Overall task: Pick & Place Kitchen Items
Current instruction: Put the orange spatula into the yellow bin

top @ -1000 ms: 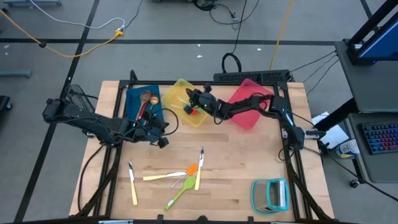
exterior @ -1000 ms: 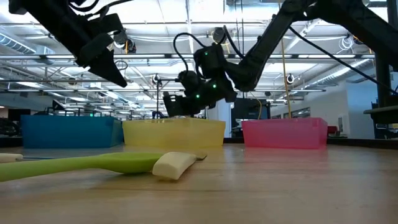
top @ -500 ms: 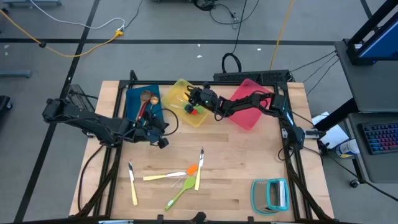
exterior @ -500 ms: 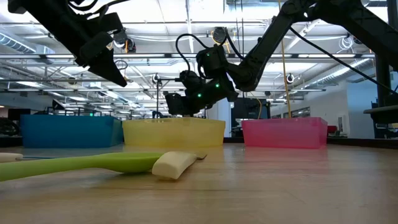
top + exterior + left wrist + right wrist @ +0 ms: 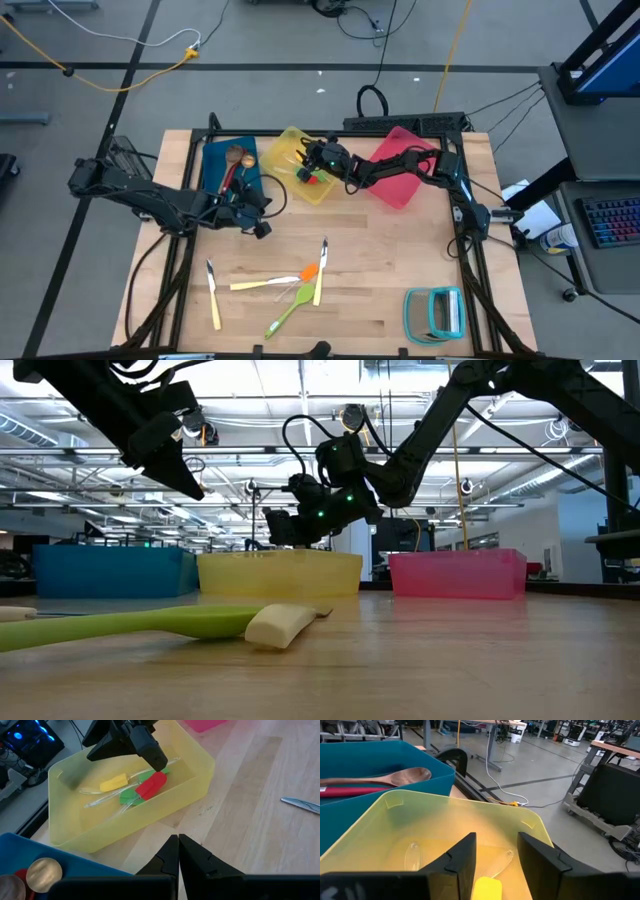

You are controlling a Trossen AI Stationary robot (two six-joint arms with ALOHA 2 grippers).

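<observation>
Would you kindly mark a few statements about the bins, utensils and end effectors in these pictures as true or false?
1. The right end effector is over the yellow bin. True.
2. The yellow bin is empty. False: it holds red, green and yellow spatulas.
3. The left end effector is shut and holds nothing. True.
4. The wooden spoon lies in the pink bin. False: it lies in the blue bin.
5. The lime-green spoon lies on the table. True.
</observation>
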